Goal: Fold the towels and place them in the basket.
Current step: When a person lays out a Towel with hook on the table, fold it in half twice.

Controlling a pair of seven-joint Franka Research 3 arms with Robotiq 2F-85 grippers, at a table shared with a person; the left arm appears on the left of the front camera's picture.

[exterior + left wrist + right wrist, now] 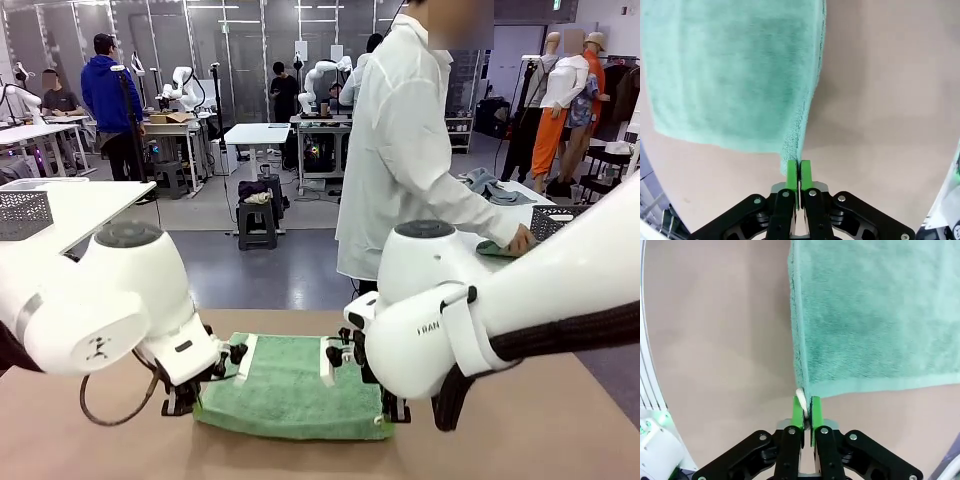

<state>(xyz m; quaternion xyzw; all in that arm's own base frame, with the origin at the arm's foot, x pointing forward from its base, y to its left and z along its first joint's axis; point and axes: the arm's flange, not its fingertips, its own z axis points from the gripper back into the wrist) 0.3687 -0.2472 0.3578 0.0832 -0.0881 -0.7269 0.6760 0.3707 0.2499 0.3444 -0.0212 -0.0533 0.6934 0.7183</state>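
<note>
Mint green towel: spread on the tan worktop at lower centre of the front view, long side across the frame, two short white parts of the robot's wrists showing in front of its far half. Left gripper: low at the towel's near left corner, just under the big white arm joint at left of frame. In the left wrist view, gripper at bottom centre, green pads pressed tight together on the towel's corner, no gap visible between them; cloth running up and to the upper left, bare worktop on the right half. Right gripper: low at the towel's near right corner, partly behind the white arm crossing in from the right. In the right wrist view, gripper at bottom centre, pads clamped closed on the towel's corner, a small white bit of hem caught at the left pad; cloth filling the upper right, worktop on the left half. Person in a white coat: standing at upper centre beyond the worktop, turned toward the right of frame, hand resting on a green towel at a side table. Basket: dark mesh, just right of that hand, partly hidden by the right arm.
</note>
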